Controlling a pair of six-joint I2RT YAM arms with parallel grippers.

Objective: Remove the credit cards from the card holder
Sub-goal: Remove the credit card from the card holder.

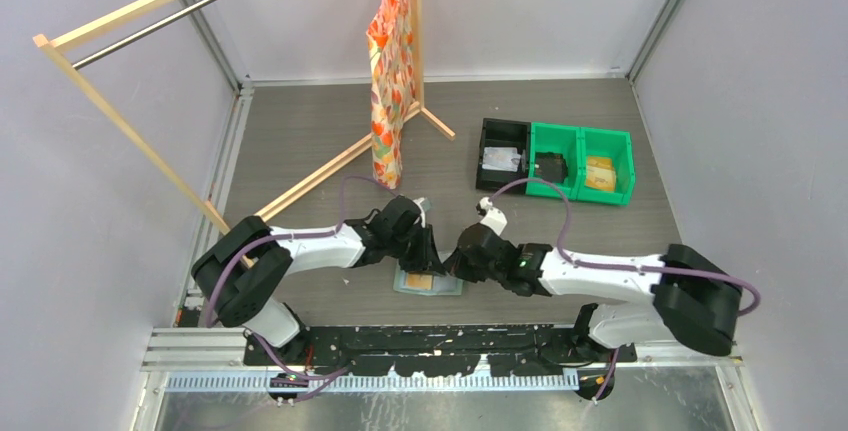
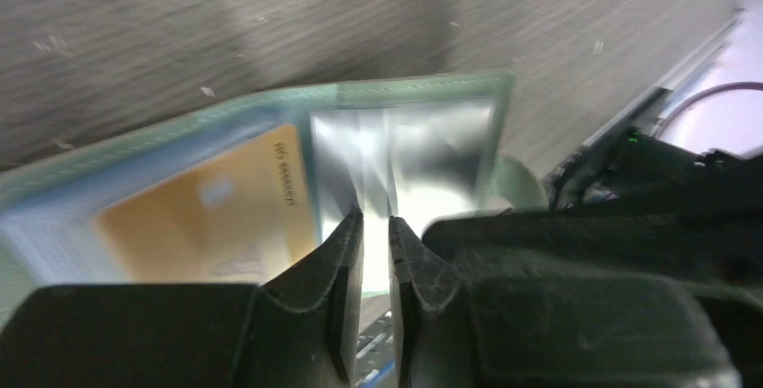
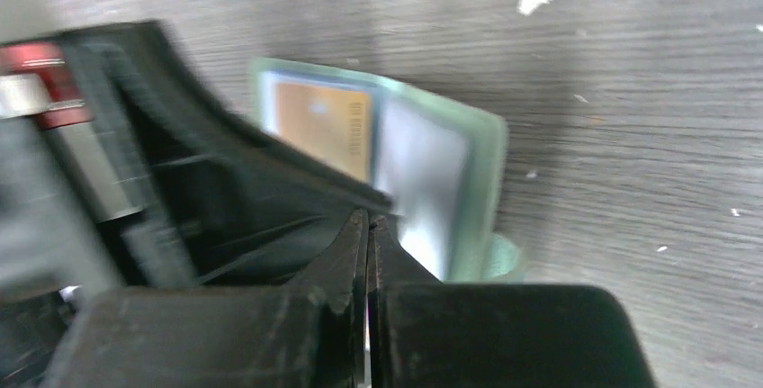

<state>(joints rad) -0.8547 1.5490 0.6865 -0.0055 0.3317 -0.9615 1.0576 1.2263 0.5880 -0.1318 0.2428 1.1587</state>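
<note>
The sage-green card holder [image 1: 445, 287] lies open on the table between my two grippers. A gold credit card [image 1: 420, 279] sits in its left inner pocket, and the right pocket looks shiny and pale. In the left wrist view the holder [image 2: 414, 100] and gold card [image 2: 207, 217] lie just beyond my left gripper [image 2: 375, 221], whose jaws stand a narrow gap apart with nothing between them. My right gripper [image 3: 369, 217] is shut, its tips over the holder's [image 3: 481, 181] right pocket, beside the gold card [image 3: 324, 122]. From above, the left gripper [image 1: 425, 251] and right gripper [image 1: 455, 269] nearly touch.
A black bin [image 1: 503, 156] and two green bins [image 1: 582, 163] stand at the back right with small items inside. A wooden clothes rack [image 1: 130, 131] with an orange patterned cloth [image 1: 390, 71] crosses the back left. Grey walls enclose the table.
</note>
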